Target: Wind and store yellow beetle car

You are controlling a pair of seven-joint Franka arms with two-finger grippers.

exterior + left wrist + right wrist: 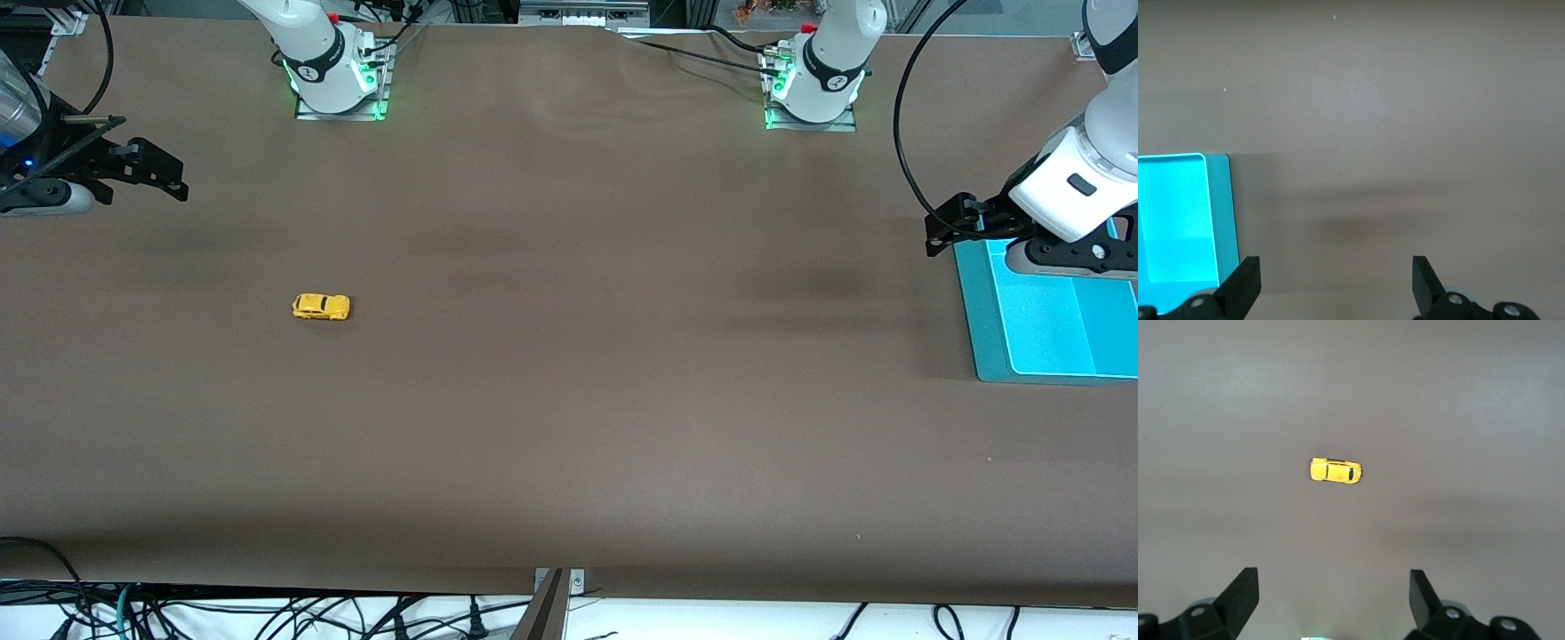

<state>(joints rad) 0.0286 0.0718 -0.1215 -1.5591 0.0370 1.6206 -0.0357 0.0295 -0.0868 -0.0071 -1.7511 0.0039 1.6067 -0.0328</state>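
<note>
Brown tabletop is carrying the yellow beetle car (321, 307) at nine o'clock toward the right arm's end, where the right gripper (169, 178) is hanging spread and should be descending squarely astride it, while the left gripper (938, 233), likewise spread, is waiting over the teal tray (987, 347) at three o'clock.

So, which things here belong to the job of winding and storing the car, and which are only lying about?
Belong to the job:
- yellow beetle car
- teal tray, probably for storing
- right gripper, open
- left gripper, open, over the tray's edge

Lying about:
- nothing else on the brown table
</note>
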